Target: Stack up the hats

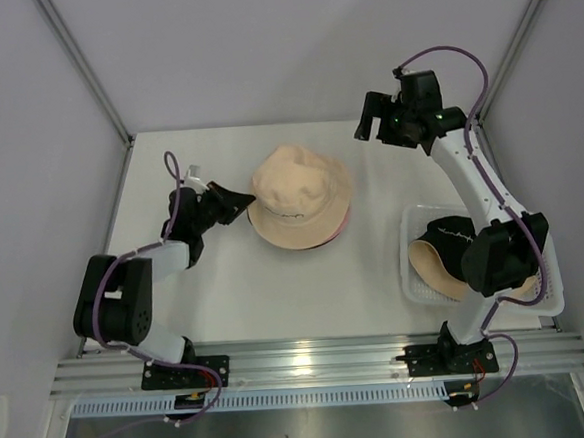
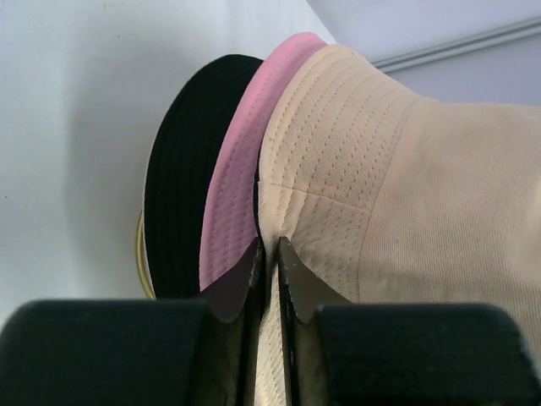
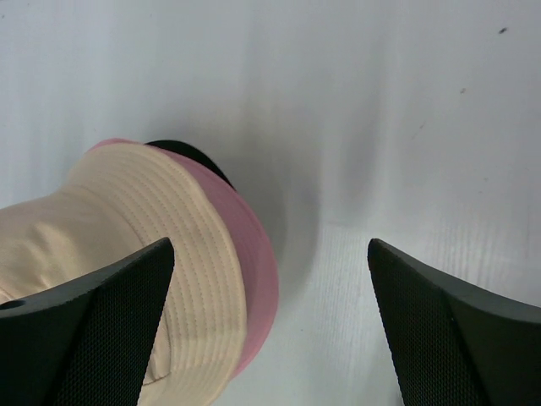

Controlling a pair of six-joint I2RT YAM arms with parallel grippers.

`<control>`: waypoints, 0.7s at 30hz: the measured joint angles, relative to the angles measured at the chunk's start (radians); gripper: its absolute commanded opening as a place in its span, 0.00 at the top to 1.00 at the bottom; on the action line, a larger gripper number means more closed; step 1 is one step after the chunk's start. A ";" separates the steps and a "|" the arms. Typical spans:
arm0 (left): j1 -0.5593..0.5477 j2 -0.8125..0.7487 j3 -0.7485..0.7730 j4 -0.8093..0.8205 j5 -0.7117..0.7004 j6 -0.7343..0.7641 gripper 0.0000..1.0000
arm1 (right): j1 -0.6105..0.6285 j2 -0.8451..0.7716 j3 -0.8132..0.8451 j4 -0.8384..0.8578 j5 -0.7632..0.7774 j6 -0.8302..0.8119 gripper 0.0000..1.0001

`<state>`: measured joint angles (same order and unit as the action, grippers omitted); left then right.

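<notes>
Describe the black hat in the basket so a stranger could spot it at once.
At the near right corner of the table sits a white basket holding two hats. The black hat lies on top of a beige hat; it alone there is dark, with a small white mark.

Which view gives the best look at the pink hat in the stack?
Left wrist: the pink hat shows a broad brim band between the black hat and the beige hat. Right wrist shows its curved edge; top external shows only a sliver.
</notes>
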<state>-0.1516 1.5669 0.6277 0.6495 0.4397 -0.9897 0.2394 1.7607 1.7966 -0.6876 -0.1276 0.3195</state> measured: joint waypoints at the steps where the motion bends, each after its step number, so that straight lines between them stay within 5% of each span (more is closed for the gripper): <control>1: 0.000 -0.016 0.001 -0.019 0.000 0.008 0.73 | -0.006 -0.007 0.000 -0.005 0.008 -0.001 0.01; 4: 0.002 -0.097 0.019 -0.121 -0.005 0.047 0.45 | -0.060 -0.059 -0.029 -0.029 0.039 -0.008 0.01; 11: 0.040 -0.295 0.108 -0.339 -0.035 0.127 0.05 | -0.266 -0.344 -0.208 -0.115 0.116 -0.007 0.01; 21: 0.096 -0.594 0.285 -0.663 -0.112 0.289 0.01 | -0.427 -0.612 -0.611 -0.157 0.201 0.034 0.05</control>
<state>-0.0559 0.9733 0.9123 -0.0139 0.3275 -0.7006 -0.1875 1.1492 1.1858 -0.8448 0.0734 0.3538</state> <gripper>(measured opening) 0.993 0.966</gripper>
